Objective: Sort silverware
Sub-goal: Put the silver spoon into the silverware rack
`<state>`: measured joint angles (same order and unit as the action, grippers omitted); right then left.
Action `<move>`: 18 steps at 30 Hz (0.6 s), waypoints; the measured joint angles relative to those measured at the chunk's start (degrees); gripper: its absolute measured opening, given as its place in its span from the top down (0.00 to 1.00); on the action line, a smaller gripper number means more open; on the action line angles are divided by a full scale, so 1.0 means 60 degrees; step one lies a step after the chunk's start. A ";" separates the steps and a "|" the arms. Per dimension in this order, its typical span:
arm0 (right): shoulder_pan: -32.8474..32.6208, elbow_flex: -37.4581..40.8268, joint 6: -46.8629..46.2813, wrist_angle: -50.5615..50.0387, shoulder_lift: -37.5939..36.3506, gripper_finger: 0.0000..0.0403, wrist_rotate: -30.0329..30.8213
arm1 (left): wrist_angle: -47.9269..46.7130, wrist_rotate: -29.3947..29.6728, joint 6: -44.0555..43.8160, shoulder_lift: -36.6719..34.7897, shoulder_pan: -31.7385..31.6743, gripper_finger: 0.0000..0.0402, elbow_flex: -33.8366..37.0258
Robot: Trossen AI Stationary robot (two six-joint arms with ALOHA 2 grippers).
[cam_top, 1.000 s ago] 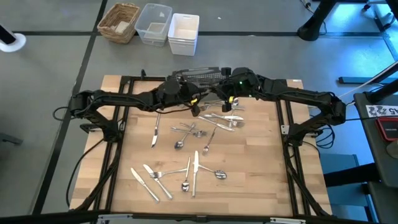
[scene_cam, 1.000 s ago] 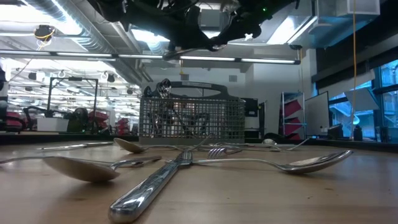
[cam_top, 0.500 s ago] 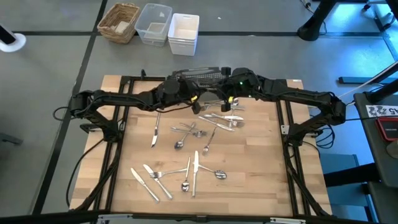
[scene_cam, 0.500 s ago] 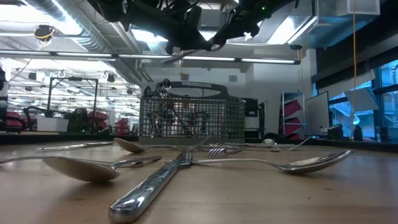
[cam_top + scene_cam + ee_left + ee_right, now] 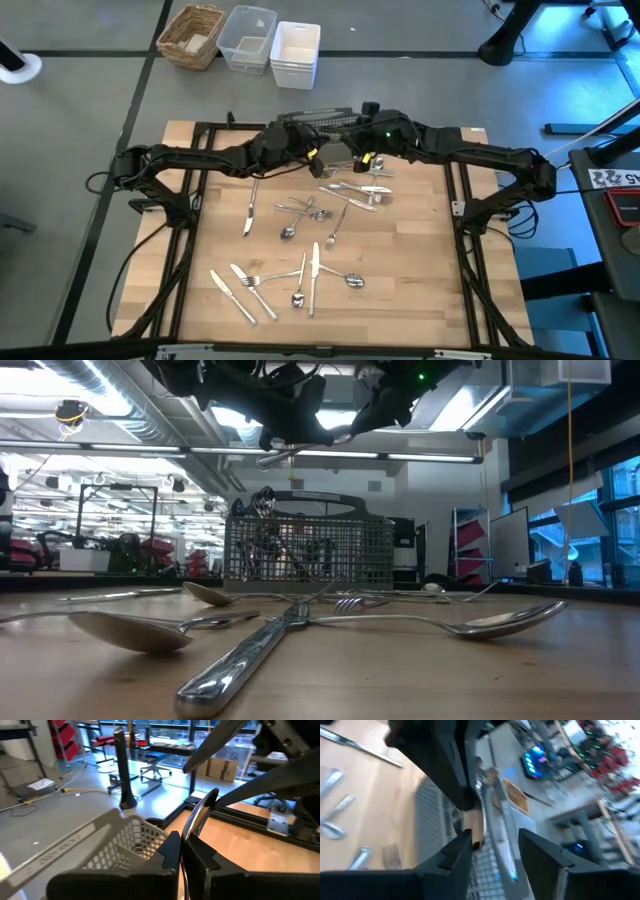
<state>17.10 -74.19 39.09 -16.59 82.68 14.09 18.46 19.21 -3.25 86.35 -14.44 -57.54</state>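
My L gripper (image 5: 186, 851) clamped on one silverware piece (image 5: 196, 815) above mesh caddy (image 5: 117, 845); R gripper (image 5: 492, 845) fingers apart, empty, just beside; other silverware (image 5: 310, 270) on table (image 5: 420, 270) nearer me.

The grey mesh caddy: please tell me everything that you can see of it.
The caddy is a long grey box of what looks like plastic mesh, with a solid band round its top rim. It stands upright on the wooden table, at the middle of the far edge. Some silverware stands inside near one end, its tops rising above the rim.
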 joint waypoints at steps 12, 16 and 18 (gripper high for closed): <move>0.0122 -0.0004 0.0029 0.0023 -0.1001 0.57 0.0550 | -0.0058 0.1327 -0.0575 -0.0342 -0.0047 1.00 0.0004; 0.0451 -0.0004 0.0000 0.0008 -0.1418 0.57 0.0543 | -0.0172 0.2326 -0.0647 -0.0600 -0.0058 1.00 0.0004; 0.0697 -0.0004 -0.0029 -0.0013 -0.1588 0.57 0.0543 | -0.0212 0.2740 -0.0657 -0.0709 -0.0058 1.00 0.0004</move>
<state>21.29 -74.22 38.92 -16.66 73.15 17.34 17.19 35.65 -7.19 82.09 -14.79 -57.52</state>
